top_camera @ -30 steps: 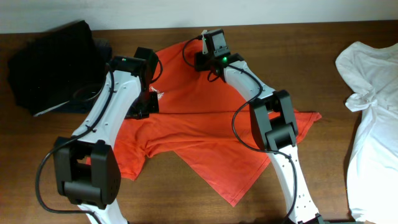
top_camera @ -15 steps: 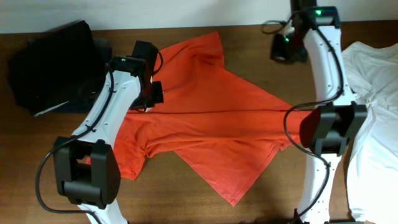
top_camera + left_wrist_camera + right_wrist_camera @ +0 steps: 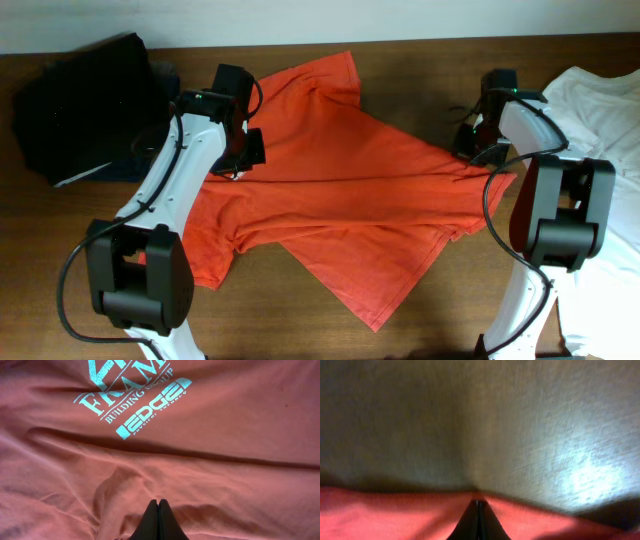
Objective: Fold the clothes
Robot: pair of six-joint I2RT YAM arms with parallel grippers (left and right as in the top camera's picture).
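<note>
Both jaws clenched | left gripper point(image 3: 159, 502) hovers over T-shirt point(image 3: 340, 190) near logo point(image 3: 132, 405) | right gripper point(image 3: 479, 503) empty at its edge

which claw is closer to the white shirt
Right. The right claw is at the right edge of the orange T-shirt, just beside the white shirt; the left claw is far across the T-shirt, on its left side.

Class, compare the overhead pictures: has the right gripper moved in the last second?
Yes. The right gripper has moved right, away from the black clothes and toward the white shirt, holding nothing.
</note>
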